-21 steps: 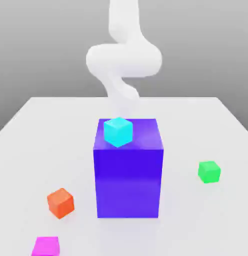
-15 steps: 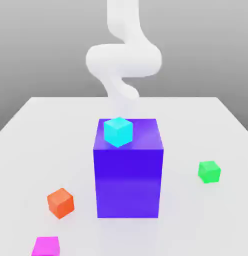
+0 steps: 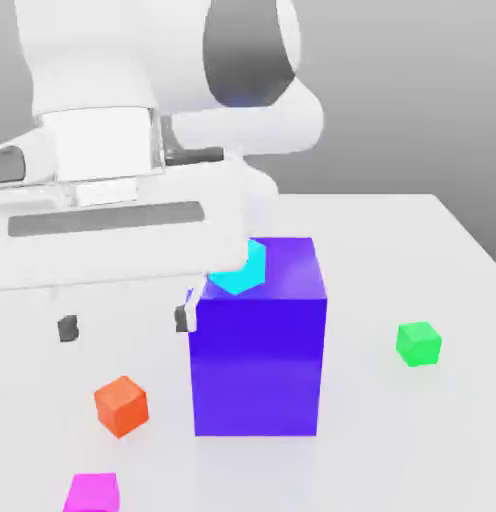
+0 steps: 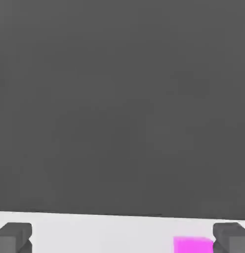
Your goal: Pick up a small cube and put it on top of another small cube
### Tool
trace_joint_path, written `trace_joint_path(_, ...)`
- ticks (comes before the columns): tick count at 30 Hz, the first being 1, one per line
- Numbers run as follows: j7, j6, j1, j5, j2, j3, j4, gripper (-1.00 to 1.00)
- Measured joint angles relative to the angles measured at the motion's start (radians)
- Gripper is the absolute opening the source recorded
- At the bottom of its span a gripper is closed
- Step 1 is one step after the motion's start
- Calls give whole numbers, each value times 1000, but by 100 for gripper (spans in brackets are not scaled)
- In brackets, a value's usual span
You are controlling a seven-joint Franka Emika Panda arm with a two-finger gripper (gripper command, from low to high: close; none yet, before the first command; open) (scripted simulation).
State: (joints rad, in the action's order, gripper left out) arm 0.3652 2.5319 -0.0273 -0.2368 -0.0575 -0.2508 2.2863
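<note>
Resting on the white table, small orange-red cube, plain-faced, tool spread wide above it

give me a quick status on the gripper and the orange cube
Gripper open, empty, above the table. Small orange-red cube untouched on table, below it. Big blue-violet block close beside the fingers.

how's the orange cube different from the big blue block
The orange cube is far smaller than the blue block. The cube is orange-red; the block is blue-violet. The cube sits turned, one corner edge facing the camera, while the block faces it squarely. The block carries a cyan cube on top; the orange cube carries nothing. Both rest on the white table.
</note>
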Motion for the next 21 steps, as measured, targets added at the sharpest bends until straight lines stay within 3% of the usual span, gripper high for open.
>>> trace_joint_path(9,-91,107,60,12,-305,-22,-2,0)
trace_joint_path(13,-137,209,107,-39,-450,30,-31,0)
trace_joint_path(14,-144,225,116,-48,-473,40,-37,-100)
trace_joint_path(21,-143,223,115,-47,-471,40,-36,-100)
